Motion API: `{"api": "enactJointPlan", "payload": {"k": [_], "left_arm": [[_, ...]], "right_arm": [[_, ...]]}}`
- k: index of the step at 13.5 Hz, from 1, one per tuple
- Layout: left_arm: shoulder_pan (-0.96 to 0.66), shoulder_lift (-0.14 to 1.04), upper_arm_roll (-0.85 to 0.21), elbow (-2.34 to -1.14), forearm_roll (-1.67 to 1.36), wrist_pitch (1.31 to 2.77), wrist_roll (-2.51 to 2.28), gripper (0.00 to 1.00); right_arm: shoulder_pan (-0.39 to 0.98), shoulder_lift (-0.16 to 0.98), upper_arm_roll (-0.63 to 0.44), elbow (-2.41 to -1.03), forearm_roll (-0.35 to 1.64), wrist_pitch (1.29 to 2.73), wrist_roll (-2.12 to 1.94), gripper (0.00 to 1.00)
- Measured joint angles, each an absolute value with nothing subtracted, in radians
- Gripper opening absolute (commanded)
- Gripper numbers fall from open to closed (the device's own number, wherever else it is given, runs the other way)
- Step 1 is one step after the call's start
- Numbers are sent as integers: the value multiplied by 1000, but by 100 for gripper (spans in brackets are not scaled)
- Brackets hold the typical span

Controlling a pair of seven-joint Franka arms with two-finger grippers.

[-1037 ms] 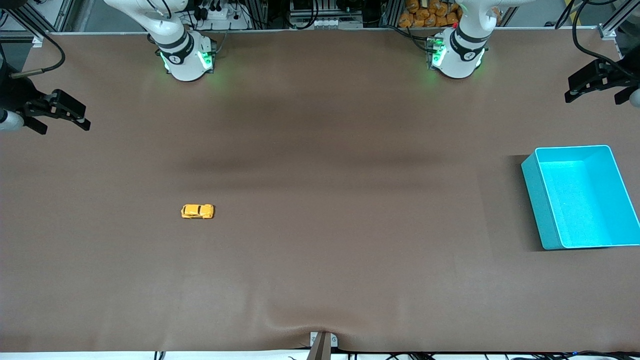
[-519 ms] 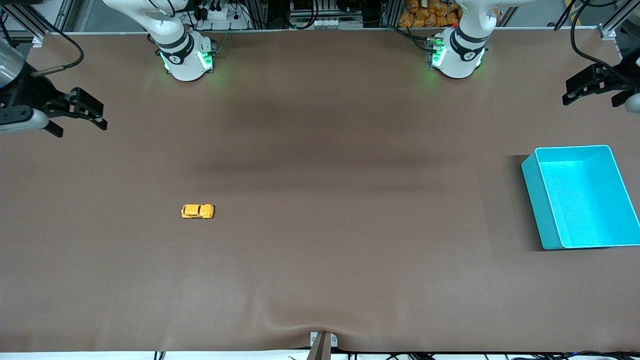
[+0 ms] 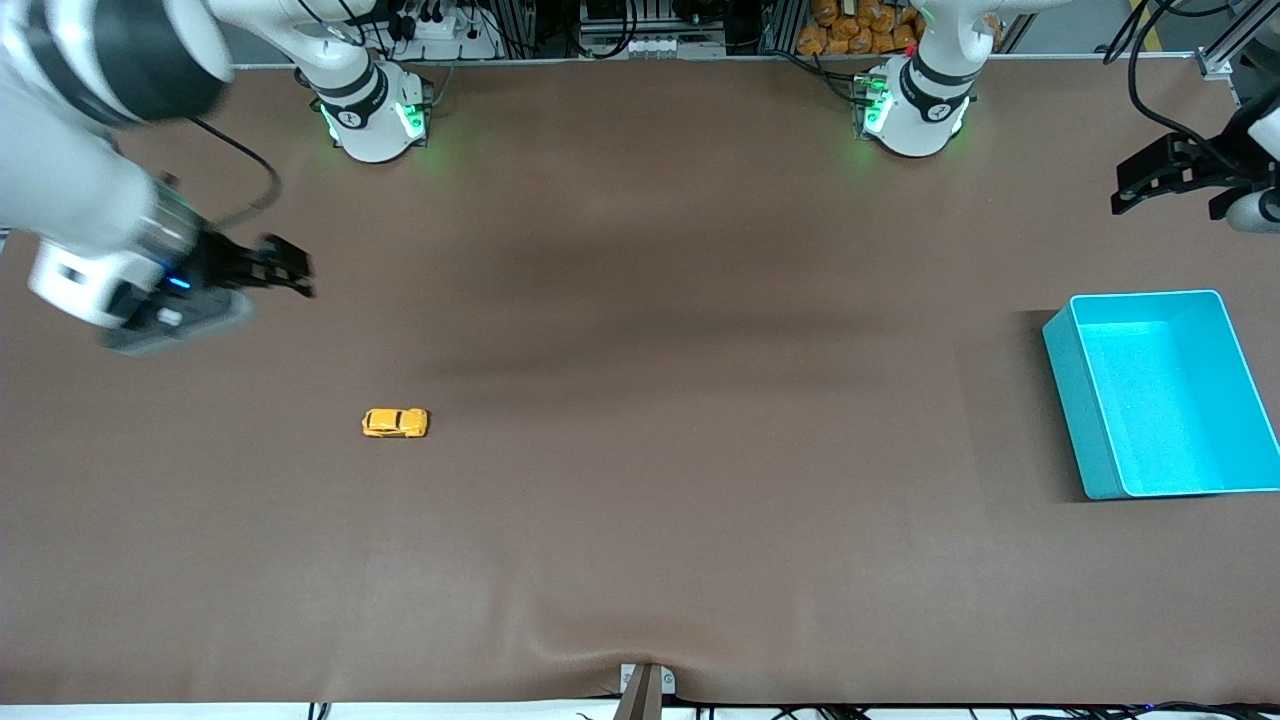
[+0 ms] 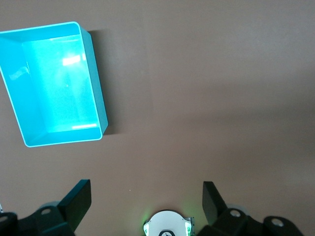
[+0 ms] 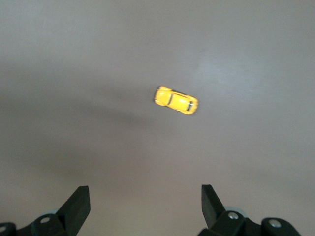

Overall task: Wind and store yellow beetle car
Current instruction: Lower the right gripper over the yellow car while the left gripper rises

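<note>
Yellow beetle car (image 3: pixel 395 423) sits on its wheels on the bare brown table (image 3: pixel 640 560), left of centre and a little below the middle of the front frame, lengthwise across it, with nothing touching it — free to be taken from above. In the right wrist view the car (image 5: pixel 176 100) lies just above the frame's centre, ahead of the spread fingers. The right gripper (image 3: pixel 285 268), in the upper left of the front frame, hangs over the table short of the car with its claw open and empty; judging by that pose, it is lined up for the approach to the toy, which must be gripped before any winding. The turquoise bin (image 3: pixel 1160 392) stands empty at the right edge of the front frame, well apart from the car — the likely place for storing it. The left gripper (image 3: pixel 1170 175) waits in the upper right corner, over the table just above the bin, claw open and holding nothing.
</note>
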State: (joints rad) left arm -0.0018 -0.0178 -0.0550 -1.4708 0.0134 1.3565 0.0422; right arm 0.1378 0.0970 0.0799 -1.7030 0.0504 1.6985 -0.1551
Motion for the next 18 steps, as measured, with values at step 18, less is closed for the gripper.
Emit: {"api": "enactJointPlan", "payload": {"k": [18], "left_arm": [[-2,49,-117,-1475,43,1359,39,100]], "right_arm": [[194,354,63,-1975,-86,2303,-1089,98]]}}
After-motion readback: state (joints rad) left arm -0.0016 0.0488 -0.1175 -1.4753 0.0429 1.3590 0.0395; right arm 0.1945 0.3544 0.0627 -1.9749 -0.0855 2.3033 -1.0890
